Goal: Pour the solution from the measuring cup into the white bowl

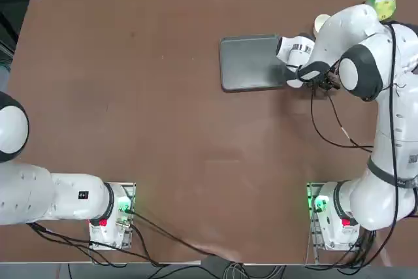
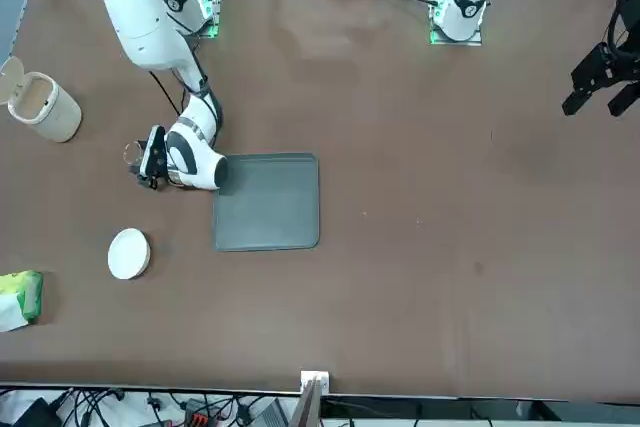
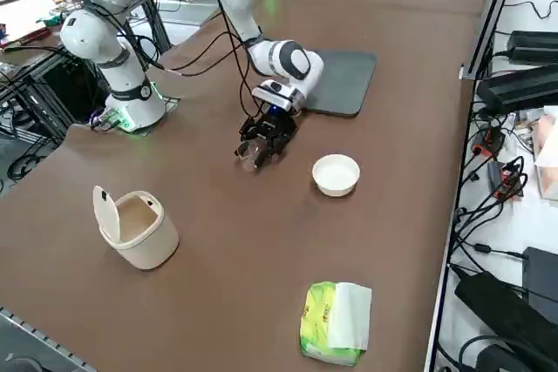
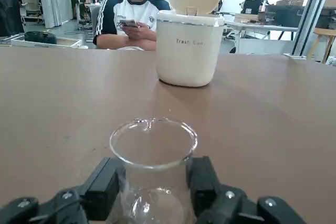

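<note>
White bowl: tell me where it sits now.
In the front view, the white bowl sits on the table at the left, apart from the grey tray and near the green packet.

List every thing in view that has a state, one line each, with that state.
right gripper: low over the table, jaws shut on the measuring cup
measuring cup: upright, gripped
white bowl: upright, apart from the cup
trash can: lid open
grey tray: flat
tissue pack: lying flat

Measuring cup (image 4: 153, 171) in end effector (image 4: 154, 187)
</note>
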You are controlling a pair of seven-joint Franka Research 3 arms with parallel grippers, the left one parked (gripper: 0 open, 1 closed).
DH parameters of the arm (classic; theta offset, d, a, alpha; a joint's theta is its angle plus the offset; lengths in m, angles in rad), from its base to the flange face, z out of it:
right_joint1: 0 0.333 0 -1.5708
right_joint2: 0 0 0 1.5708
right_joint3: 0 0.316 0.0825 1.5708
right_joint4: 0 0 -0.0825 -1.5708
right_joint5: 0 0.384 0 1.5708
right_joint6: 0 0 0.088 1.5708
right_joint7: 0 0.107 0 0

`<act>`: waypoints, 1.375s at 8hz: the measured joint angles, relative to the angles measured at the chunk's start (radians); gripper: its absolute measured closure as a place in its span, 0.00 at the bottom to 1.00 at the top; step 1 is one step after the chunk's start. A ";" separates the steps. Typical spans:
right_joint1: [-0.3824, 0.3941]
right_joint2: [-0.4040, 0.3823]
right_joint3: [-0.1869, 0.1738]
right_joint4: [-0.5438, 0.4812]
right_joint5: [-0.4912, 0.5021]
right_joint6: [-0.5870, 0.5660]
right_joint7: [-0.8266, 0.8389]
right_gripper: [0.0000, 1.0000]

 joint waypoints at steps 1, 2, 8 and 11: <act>0.000 0.004 0.000 0.005 0.000 -0.002 0.001 0.25; 0.000 0.007 0.000 0.012 -0.001 -0.002 0.001 0.10; 0.011 0.004 0.048 0.079 0.113 -0.015 -0.098 0.00; 0.019 -0.030 0.114 0.136 0.242 -0.078 -0.240 0.00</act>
